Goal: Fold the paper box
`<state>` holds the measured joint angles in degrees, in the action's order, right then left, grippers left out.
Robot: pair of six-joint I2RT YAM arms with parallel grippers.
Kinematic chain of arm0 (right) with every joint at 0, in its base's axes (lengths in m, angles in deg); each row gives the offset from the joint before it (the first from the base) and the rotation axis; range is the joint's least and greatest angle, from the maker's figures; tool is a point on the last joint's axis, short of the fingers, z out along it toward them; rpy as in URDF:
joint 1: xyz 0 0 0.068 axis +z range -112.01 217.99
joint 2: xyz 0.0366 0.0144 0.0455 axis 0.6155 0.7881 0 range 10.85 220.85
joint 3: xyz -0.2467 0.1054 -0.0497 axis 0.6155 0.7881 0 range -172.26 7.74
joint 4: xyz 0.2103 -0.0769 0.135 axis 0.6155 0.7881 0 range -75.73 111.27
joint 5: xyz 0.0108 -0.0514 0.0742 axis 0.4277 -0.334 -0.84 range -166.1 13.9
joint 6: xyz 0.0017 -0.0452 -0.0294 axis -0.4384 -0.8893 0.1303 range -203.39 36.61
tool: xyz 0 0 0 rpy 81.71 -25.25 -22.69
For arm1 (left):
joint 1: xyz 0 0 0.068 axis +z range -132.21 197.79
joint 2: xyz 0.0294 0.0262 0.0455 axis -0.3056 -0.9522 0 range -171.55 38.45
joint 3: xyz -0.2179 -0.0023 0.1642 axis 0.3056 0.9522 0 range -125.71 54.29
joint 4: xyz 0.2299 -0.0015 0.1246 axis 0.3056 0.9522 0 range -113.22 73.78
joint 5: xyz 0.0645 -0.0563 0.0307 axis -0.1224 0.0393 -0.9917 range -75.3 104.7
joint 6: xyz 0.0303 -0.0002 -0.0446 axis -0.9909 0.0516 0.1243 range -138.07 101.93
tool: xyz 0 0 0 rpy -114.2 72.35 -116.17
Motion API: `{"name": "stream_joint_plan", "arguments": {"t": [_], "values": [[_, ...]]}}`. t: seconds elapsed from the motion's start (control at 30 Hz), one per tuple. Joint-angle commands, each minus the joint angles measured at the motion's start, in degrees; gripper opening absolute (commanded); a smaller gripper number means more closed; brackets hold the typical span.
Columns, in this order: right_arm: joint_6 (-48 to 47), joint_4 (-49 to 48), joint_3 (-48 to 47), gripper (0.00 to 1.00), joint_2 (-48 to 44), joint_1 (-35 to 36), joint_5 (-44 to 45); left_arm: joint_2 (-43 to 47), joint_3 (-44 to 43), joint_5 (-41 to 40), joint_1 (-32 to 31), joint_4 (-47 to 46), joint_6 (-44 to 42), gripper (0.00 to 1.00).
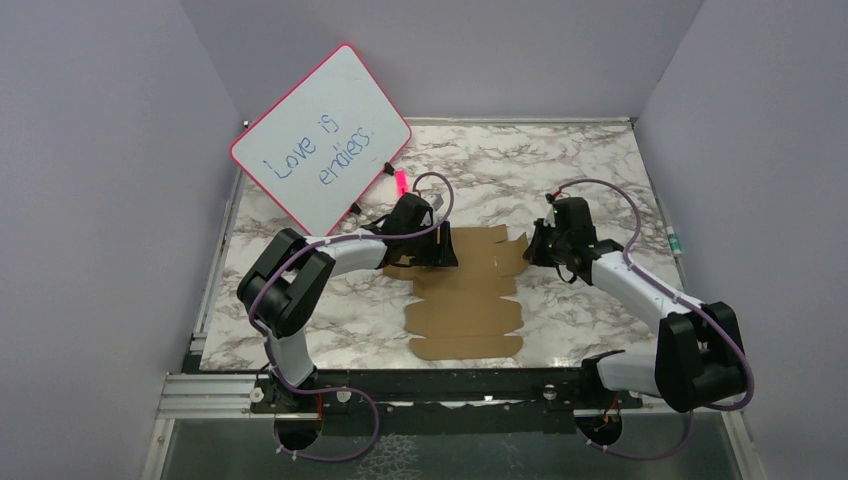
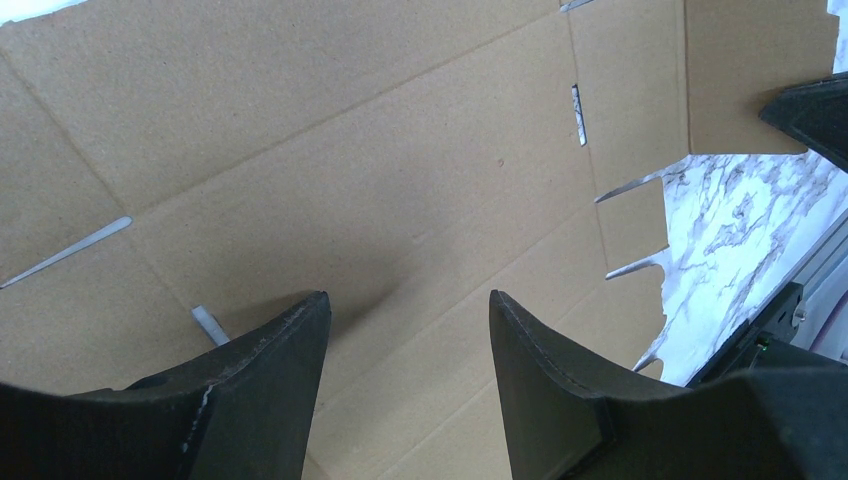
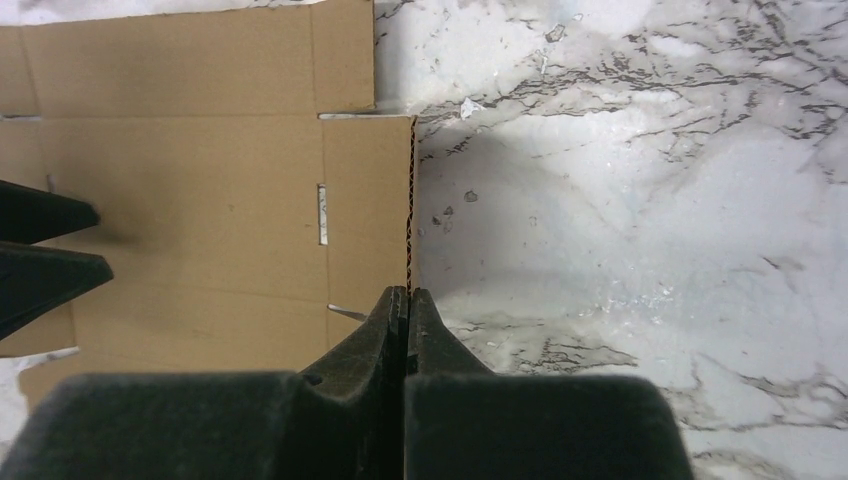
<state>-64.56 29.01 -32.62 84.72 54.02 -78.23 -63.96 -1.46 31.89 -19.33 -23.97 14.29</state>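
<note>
The marble-patterned table (image 1: 600, 170) took up the middle of the top view. A pink-framed whiteboard (image 1: 320, 135) leaned at its ten o'clock corner, with "Love is endless." handwritten on it in blue.

The paper box (image 1: 470, 310) lay unfolded and flat on the table, from the centre toward six o'clock. It was a plain brown die-cut sheet with creases, slots and toothed tabs, and no print could be seen on it. It looked light and thin, stiff between the scored lines and likely to bend along them. It would probably slide on the smooth top unless pinned. The free flap edges looked like the best place to take hold, with a panel pressed down.

The left gripper (image 2: 410, 300) stood at the sheet's ten o'clock, jaws apart over a panel. Whether it touched could not be told. The right gripper (image 3: 406, 295), at two o'clock, had its jaws together, seemingly pinching the flap's outer edge.

A pink marker (image 1: 400, 183) lay near the whiteboard.
</note>
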Motion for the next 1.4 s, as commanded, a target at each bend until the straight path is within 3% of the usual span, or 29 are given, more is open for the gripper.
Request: {"name": "stream_joint_plan", "arguments": {"t": [0.0,0.27,0.5,1.37], "values": [[-0.5,5.4,-3.9,0.02,2.3,6.2,12.8,-2.1,1.7,-0.1,0.1,1.2,0.1,0.62],[0.4,10.7,-8.8,0.03,7.1,15.7,26.2,-2.4,1.8,0.0,0.1,1.0,0.5,0.62],[2.1,14.3,-12.6,0.03,11.6,21.6,32.4,-2.5,2.2,0.0,0.1,-0.2,1.1,0.61],[6.3,19.8,-25.6,0.11,21.7,36.7,36.3,-0.9,4.4,-0.1,0.1,-3.4,3.7,0.61]]}}
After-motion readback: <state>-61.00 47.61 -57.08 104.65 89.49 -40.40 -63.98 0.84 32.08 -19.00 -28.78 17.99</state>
